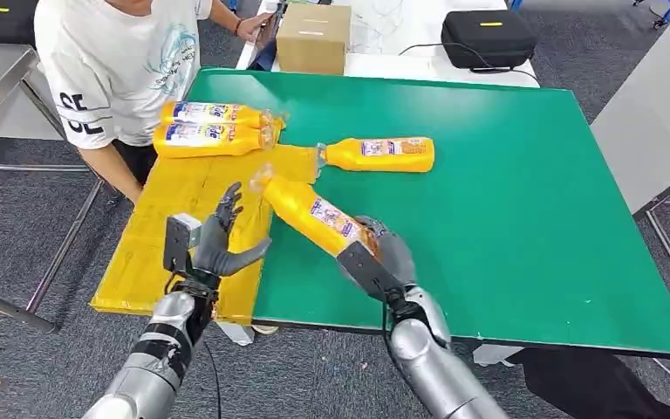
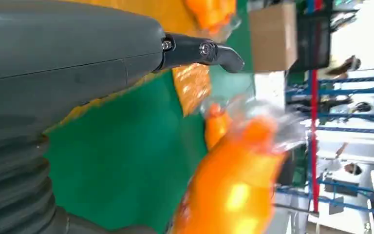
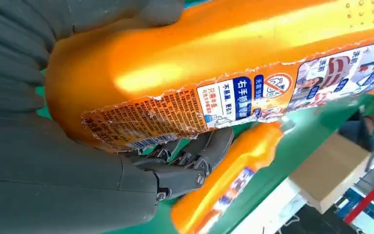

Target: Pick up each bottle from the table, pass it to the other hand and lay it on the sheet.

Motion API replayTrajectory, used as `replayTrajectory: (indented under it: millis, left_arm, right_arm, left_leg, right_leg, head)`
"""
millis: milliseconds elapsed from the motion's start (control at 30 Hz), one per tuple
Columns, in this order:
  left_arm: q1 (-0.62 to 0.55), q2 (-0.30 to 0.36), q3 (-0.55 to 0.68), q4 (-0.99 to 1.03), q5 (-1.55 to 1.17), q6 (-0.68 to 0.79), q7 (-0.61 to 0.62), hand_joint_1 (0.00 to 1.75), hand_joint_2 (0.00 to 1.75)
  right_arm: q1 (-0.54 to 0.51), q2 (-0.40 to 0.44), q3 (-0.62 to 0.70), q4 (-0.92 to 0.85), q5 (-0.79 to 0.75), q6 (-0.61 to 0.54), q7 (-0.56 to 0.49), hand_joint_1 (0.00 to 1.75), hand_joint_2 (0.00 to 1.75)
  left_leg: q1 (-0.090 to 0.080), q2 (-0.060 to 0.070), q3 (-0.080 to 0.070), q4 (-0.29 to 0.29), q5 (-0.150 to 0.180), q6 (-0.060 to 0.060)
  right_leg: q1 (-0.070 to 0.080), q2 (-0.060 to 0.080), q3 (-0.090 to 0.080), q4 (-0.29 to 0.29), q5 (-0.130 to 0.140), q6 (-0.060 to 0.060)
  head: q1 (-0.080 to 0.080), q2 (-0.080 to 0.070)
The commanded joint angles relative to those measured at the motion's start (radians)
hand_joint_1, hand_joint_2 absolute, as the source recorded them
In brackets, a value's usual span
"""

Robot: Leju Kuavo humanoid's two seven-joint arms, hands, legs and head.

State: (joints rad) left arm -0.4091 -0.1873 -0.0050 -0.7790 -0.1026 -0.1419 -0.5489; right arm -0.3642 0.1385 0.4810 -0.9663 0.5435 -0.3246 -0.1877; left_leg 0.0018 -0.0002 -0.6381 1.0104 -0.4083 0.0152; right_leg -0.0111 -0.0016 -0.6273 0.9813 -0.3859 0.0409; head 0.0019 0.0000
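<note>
At the far left a person in a white T-shirt [image 1: 113, 61] stands by the green worktop [image 1: 523, 218]. Two orange bottles [image 1: 214, 127] lie side by side on the yellow sheet [image 1: 174, 236]. Over that sheet the left robot hand [image 1: 218, 240] hovers, fingers spread and holding nothing. Just right of it, the right robot hand [image 1: 375, 257] grips the base of a tilted orange bottle [image 1: 310, 209], its cap pointing toward the left robot hand. Beyond, another bottle [image 1: 379, 154] lies on the green worktop near the sheet's edge.

The right hand [image 1: 375, 253] grips with fingers wrapped, while the left hand [image 1: 218, 240] is raised, fingers spread.
</note>
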Motion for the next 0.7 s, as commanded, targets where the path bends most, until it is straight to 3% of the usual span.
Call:
replayTrajectory:
  millis: [33, 267, 600, 700]
  left_arm:
    - [-0.043, 0.006, -0.063, 0.075, 0.081, -0.030, 0.051, 0.00, 1.75]
    - [-0.026, 0.008, -0.116, 0.043, 0.190, -0.167, 0.096, 0.00, 1.75]
    - [-0.024, 0.006, -0.118, 0.038, 0.190, -0.166, 0.097, 0.00, 1.75]
    - [-0.009, 0.011, -0.145, 0.001, 0.255, -0.235, 0.117, 0.00, 1.75]
  right_arm:
    - [-0.038, 0.065, -0.012, 0.036, -0.053, -0.026, -0.047, 1.75, 1.75]
    - [-0.075, 0.079, 0.022, 0.097, -0.046, -0.022, -0.075, 1.75, 1.75]
    - [-0.075, 0.080, 0.023, 0.099, -0.045, -0.024, -0.076, 1.75, 1.75]
    - [-0.084, 0.082, 0.040, 0.120, -0.040, -0.013, -0.088, 1.75, 1.75]
  left_leg:
    - [0.000, 0.000, 0.002, 0.000, -0.001, -0.001]
    - [0.000, 0.000, 0.005, 0.000, -0.002, -0.001]
    - [0.000, 0.000, 0.003, 0.000, -0.001, -0.001]
    - [0.000, 0.000, 0.004, 0.000, -0.002, -0.001]
  right_leg:
    - [0.000, 0.000, 0.002, 0.000, -0.001, -0.001]
    - [0.000, 0.001, 0.005, 0.000, -0.002, -0.001]
    - [0.000, 0.000, 0.003, 0.000, -0.001, -0.001]
    - [0.000, 0.001, 0.004, 0.000, -0.001, -0.001]
  head:
    - [0.000, 0.000]
    - [0.000, 0.000]
    - [0.000, 0.000]
    - [0.000, 0.000]
